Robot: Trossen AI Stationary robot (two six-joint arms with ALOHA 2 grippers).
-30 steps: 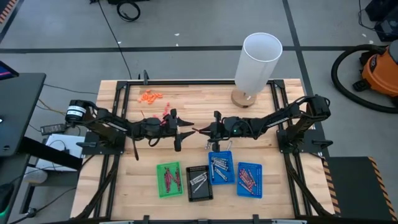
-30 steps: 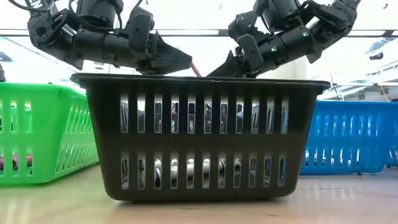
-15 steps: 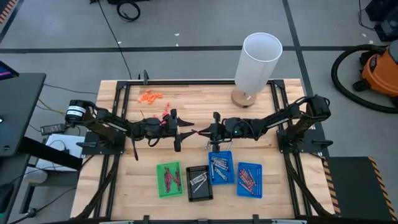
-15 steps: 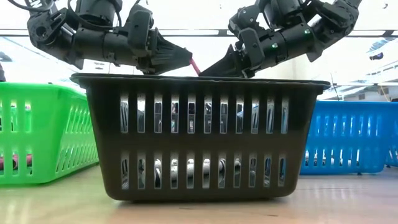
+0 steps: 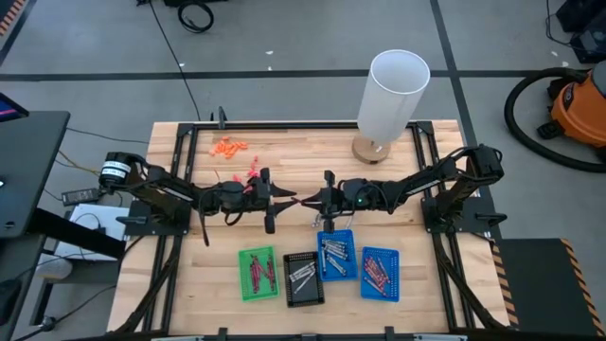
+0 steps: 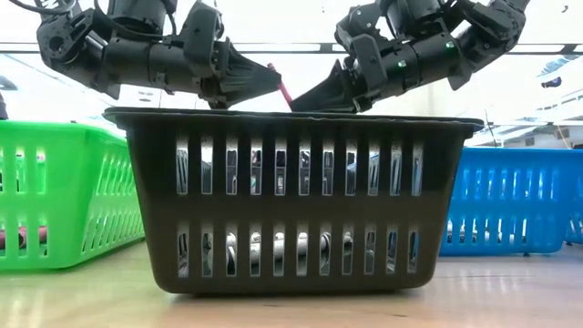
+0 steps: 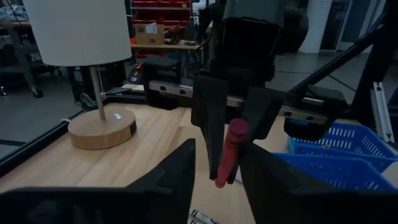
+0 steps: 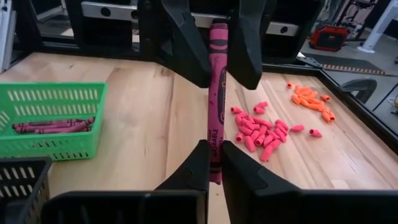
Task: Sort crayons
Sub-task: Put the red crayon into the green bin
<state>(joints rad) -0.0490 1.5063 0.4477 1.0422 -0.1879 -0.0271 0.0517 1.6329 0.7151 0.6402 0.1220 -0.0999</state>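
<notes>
A magenta crayon [image 8: 217, 87] hangs in the air over the table's middle, between my two grippers, which face each other. My right gripper [image 8: 214, 155] is shut on it. My left gripper [image 7: 217, 155] is open, its fingers [image 8: 189, 50] standing on either side of the crayon's other end [image 7: 229, 152]. In the high view the crayon [image 5: 299, 198] is a short streak between the left gripper [image 5: 287, 197] and the right gripper [image 5: 311, 199]. More crayons lie in the green tray and the right blue tray [image 5: 336, 254] [image 5: 380, 273]. My right gripper pinches the crayon's near end [image 8: 215, 148] between its two fingers. The fingers come almost level from the table's right, in line with the crayon. The crayon sticks out toward my left gripper, clear of the table. Whether my left gripper touches the crayon, I cannot tell.
The trays stand in a row near the front edge, below the grippers. A white lamp [image 5: 393, 95] stands at the back right. Tiny orange bits [image 5: 228, 147] and pink-red bits [image 8: 261, 127] lie on the wood at the back left.
My left gripper's fingers have drawn closer together around the crayon's free end. My right gripper has tipped slightly, and the crayon stays held in the air between the two.
</notes>
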